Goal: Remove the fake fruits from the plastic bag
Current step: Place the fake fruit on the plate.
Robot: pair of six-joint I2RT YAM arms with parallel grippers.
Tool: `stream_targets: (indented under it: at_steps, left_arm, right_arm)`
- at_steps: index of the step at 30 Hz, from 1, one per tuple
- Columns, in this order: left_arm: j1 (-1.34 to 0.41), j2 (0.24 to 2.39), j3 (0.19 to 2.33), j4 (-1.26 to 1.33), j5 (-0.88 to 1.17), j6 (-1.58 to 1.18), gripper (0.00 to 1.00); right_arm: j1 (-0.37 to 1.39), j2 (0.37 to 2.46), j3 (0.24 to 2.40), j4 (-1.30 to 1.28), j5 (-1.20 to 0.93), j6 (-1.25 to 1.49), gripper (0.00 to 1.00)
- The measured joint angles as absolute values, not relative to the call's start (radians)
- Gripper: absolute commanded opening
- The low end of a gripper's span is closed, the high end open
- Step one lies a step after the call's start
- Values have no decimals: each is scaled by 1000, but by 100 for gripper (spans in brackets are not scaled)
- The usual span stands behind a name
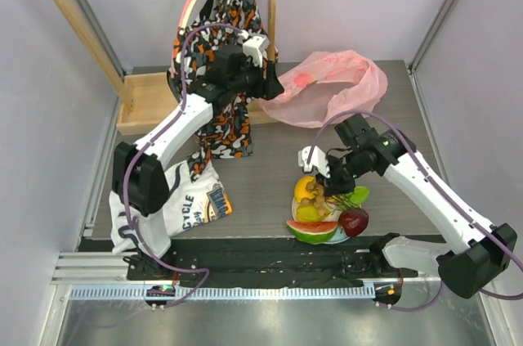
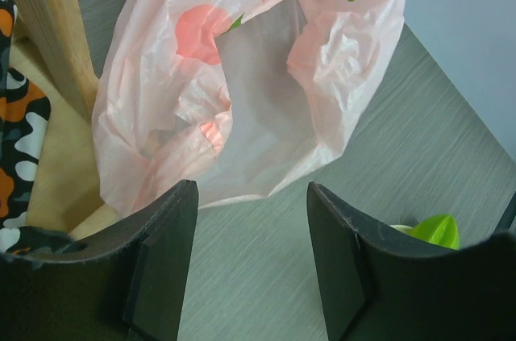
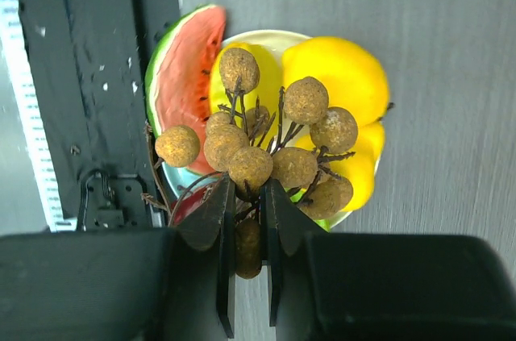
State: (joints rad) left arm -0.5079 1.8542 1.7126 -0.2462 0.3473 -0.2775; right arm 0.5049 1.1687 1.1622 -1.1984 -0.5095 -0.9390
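Note:
The pink plastic bag (image 1: 328,87) lies crumpled at the back of the table, its mouth open toward my left gripper (image 1: 272,84). In the left wrist view the left gripper (image 2: 251,252) is open and empty, just short of the bag (image 2: 242,75). My right gripper (image 1: 328,185) is shut on the brownish longan bunch (image 3: 274,143) over the plate (image 3: 266,35). On the plate lie two lemons (image 1: 306,190), a watermelon slice (image 1: 312,231), a dark red fruit (image 1: 354,221) and a green piece (image 1: 357,195). No fruit shows inside the bag.
A patterned garment (image 1: 225,11) hangs from a wooden rack (image 1: 78,19) at the back left, right behind the left arm. A white printed cloth (image 1: 180,199) lies at the front left. The black table rail (image 3: 89,75) runs beside the plate.

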Motion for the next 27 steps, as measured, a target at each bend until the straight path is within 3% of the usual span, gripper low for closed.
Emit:
stream_targets:
  at_steps: [8,10,12,13,20,27]
  left_arm:
    - [-508,1788,1652,-265,335,-228,61]
    - [-508,1785,1644,-269,332,-223,61]
    - [-508,1784,1637,-276,330,-218,63]
    - [-508,1782,1633,-279,328,-215,63]
    - [-508,1775,1630,-294,322,-200,68]
    - [-504,1754,1630,-320,322,-171,70]
  right_arm:
    - [583,1140,1091,-1237,-454,-1066,7]
    - [588,1134,1066,-1238,-442,-1094,33]
    - [590,1129,1032,-1244,-424,-1133,80]
    - [593,1128,1026,-1247,-421,-1137,87]
    - [595,1071,1025,-1204,-378,-1137,97]
    - [566,1095,1205,-1040,-262,-949,99]
